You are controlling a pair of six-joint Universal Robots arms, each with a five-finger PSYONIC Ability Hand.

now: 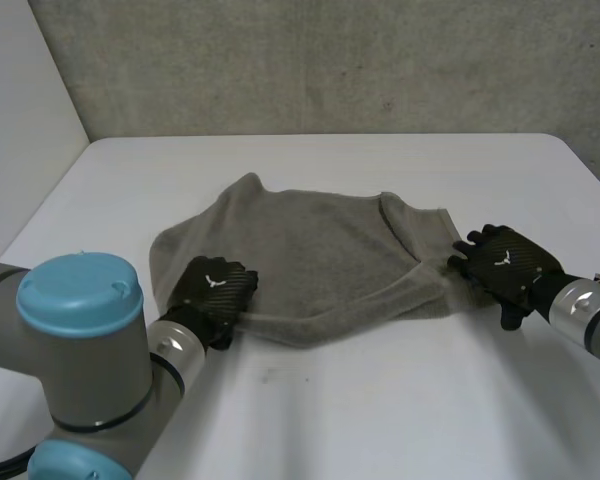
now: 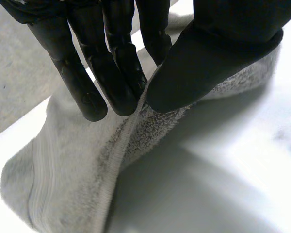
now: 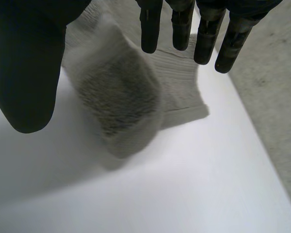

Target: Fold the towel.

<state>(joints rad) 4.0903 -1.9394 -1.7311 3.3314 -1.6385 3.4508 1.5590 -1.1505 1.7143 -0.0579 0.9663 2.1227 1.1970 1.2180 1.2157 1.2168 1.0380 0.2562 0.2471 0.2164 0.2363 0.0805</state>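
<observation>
1. Bearing everything here, the white table runs back to a grey wall. Nothing but the cloth lies on it, so nothing blocks a fold.
2. The grey towel lies rumpled in the middle of the table. It is bunched rather than flat, with a flap turned over at its right end and a peak at its far left.
3. The left arm reaches in from the near left, its blue-capped joint bulking large in front.
4. The left hand is at the towel's near-left edge. In its wrist view the fingers and thumb pinch the hem, so it grasps the cloth.
5. The right hand sits at the towel's right end. Its wrist view shows straight fingers and the thumb spread apart above a folded corner. It is released and holds nothing.
6. My judgement is that the step in hand is getting hold of the near edge, one hand per end. The next move calls for the right hand to close on its corner. Both hands should then lift and carry the edge evenly to the far side, or the bunching will give a crooked fold.
</observation>
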